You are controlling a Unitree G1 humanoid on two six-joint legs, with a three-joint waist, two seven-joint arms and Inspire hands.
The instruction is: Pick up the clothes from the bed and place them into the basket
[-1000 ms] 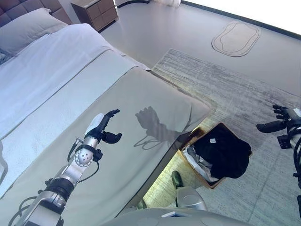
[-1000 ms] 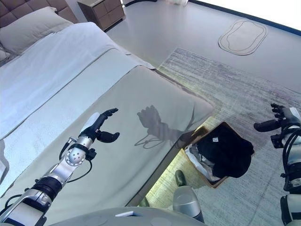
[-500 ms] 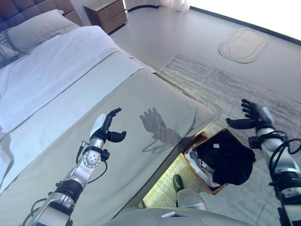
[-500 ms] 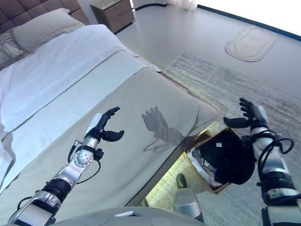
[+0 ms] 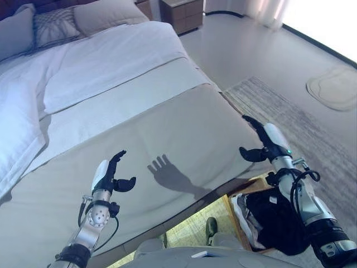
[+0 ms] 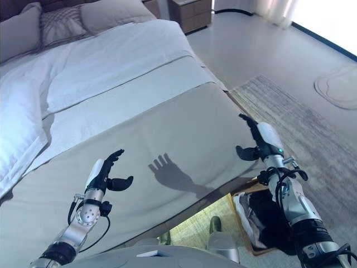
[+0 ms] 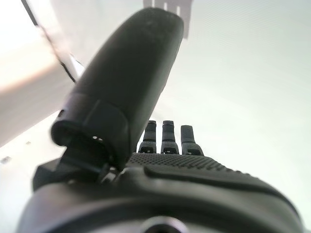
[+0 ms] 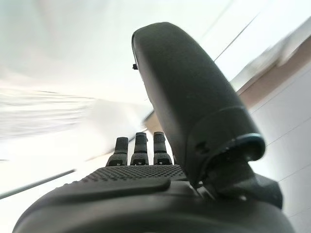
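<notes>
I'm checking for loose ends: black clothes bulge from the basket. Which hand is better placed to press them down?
Right. The open, empty right hand hovers at the corner of the bed, just above the basket and black clothes; the open left hand is farther off over the bed.

Two silver-grey jointed arms end in dark hands: the left robot hand (image 5: 107, 177) and right robot hand (image 5: 266, 143) each carry a white cover. Their palms show a fine pimpled texture up close.

Bare bed (image 5: 184, 134) foot between both hands.
</notes>
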